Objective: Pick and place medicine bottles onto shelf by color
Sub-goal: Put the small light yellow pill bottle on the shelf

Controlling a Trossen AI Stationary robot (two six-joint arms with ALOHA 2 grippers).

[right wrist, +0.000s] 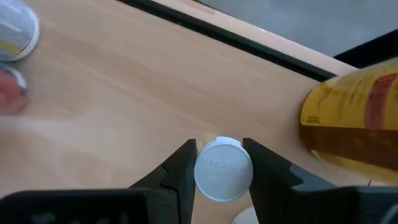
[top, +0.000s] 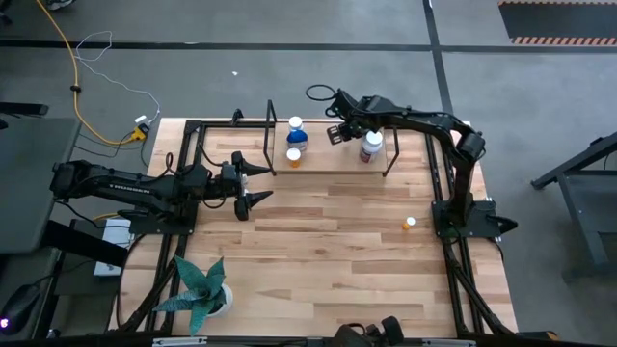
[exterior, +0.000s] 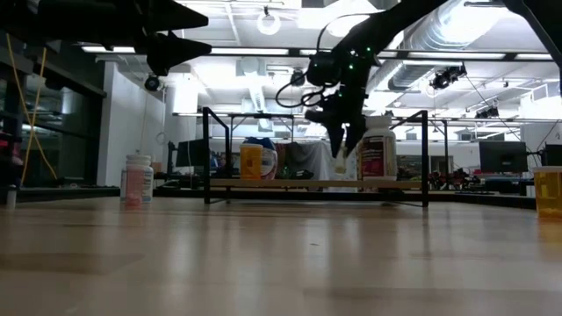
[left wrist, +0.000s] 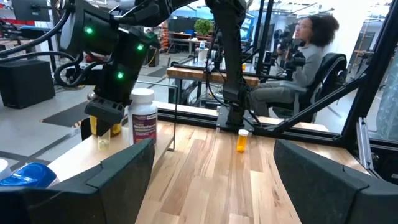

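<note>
Bench (top: 328, 241): light wood planks, smooth satin sheen. Shelf (right wrist: 124, 81): pale matt wood board on thin black metal legs. Right claw (right wrist: 221, 171): matt black plastic fingers round a small bottle's (right wrist: 222, 169) ribbed white plastic cap; beside it, glossy yellow-labelled bottle (right wrist: 354, 118).

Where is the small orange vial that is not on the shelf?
In the high view, the orange vial stands alone on the table's right side, near the right arm's base and apart from the shelf.
</note>
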